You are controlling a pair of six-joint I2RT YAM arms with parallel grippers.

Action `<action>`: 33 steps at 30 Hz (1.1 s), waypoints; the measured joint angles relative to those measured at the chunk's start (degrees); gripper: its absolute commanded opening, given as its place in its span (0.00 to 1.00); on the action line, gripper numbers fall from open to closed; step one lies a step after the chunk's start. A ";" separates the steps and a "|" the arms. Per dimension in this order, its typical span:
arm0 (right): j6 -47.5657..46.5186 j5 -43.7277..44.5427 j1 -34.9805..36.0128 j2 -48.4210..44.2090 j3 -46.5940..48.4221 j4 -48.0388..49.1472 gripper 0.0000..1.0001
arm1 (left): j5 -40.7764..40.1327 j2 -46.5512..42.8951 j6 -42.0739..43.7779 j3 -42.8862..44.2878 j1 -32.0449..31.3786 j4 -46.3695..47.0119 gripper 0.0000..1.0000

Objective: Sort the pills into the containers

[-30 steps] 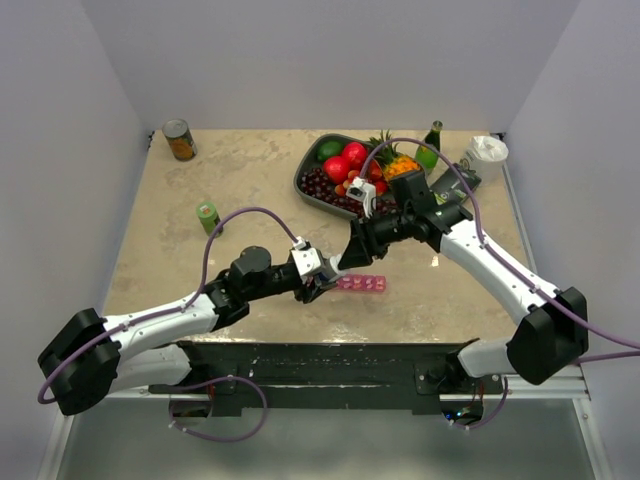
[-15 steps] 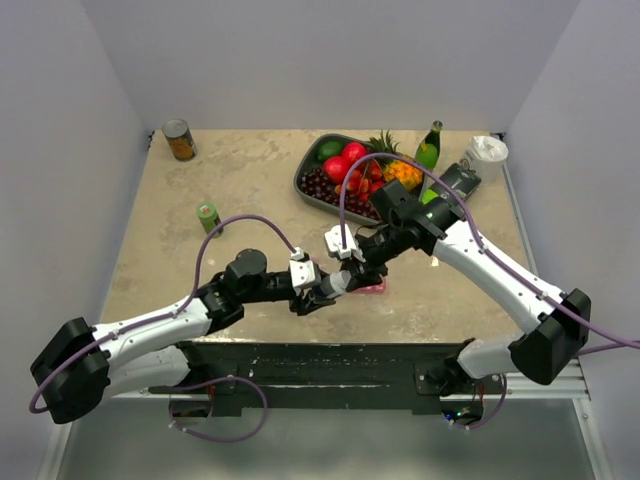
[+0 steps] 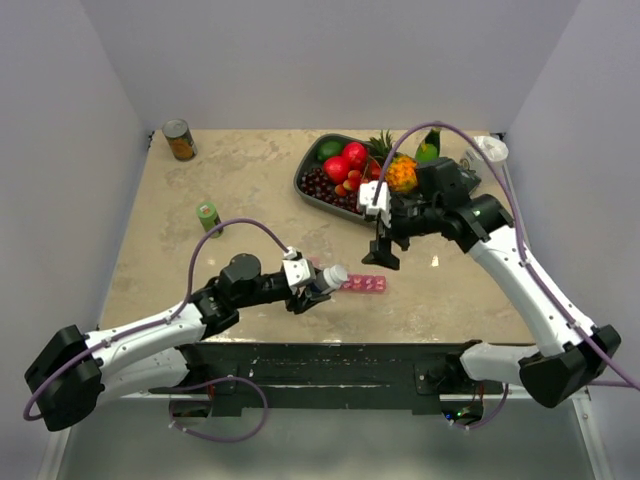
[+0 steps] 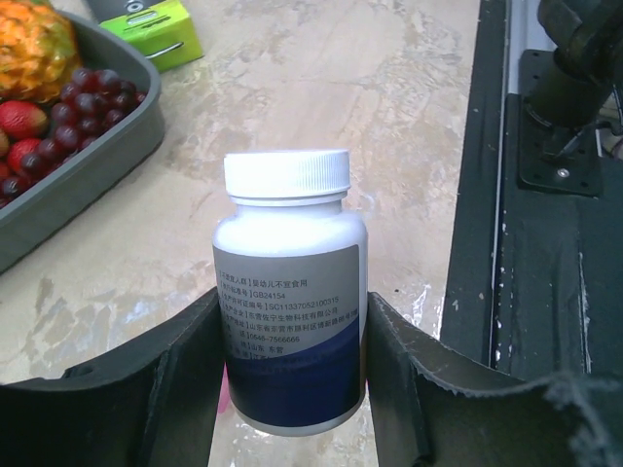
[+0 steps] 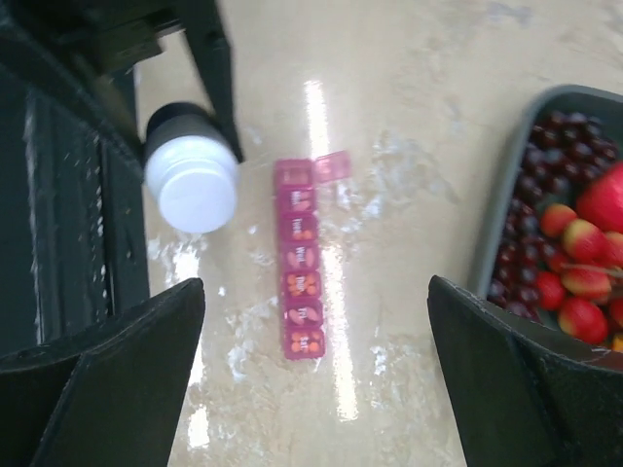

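One white-capped white plastic bottle (image 4: 289,321) is clasped by left gripper (image 4: 289,384) | right gripper (image 5: 316,389) is spread empty above pink translucent compartmented strip (image 5: 300,268)

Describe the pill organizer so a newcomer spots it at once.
On the beige table, between the grey fruit tray and the near edge, lies a flat pink strip. It alone is a row of square compartments, one end lid open; the neighbouring white bottle is round.

The beige marbled tabletop (image 3: 250,180) carries a pink pill organiser (image 3: 362,284) near its front edge, with one end lid flipped open. A grey fruit tray (image 3: 300,186) sits toward the back, a tin can (image 3: 179,139) in the far left corner, and a small green canister (image 3: 208,216) at the left.
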 measured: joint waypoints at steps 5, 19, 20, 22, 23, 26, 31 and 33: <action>16.33 -0.28 -3.37 -1.51 -2.93 11.37 0.99 | -3.69 -1.01 -0.94 -0.83 -0.02 0.57 0.00; 49.51 -1.31 -4.02 4.48 -8.24 21.62 0.99 | -13.66 -1.38 -0.50 -0.79 -0.02 1.09 0.00; 49.96 -1.33 -3.98 4.50 -7.74 21.62 0.99 | -13.97 -1.07 -0.39 -0.79 -0.02 0.96 0.00; 49.86 -2.14 -3.78 4.66 -6.84 21.35 0.99 | -14.60 -0.63 -0.35 -0.79 -0.02 0.68 0.00; 48.74 -3.17 -3.63 4.96 -6.23 20.83 0.99 | -14.88 -0.57 -0.35 -0.79 -0.02 0.66 0.00; 44.09 -6.62 -2.67 6.75 -3.91 18.03 0.99 | -15.69 -0.57 -0.33 -0.79 -0.02 0.70 0.00; 37.99 -8.52 -0.70 10.12 -1.49 12.81 0.99 | -16.79 -0.57 -0.11 -0.79 -0.02 0.70 0.00; 37.05 -7.50 0.55 10.71 -1.38 11.32 0.99 | -17.09 -0.46 0.24 -0.79 -0.02 0.72 0.00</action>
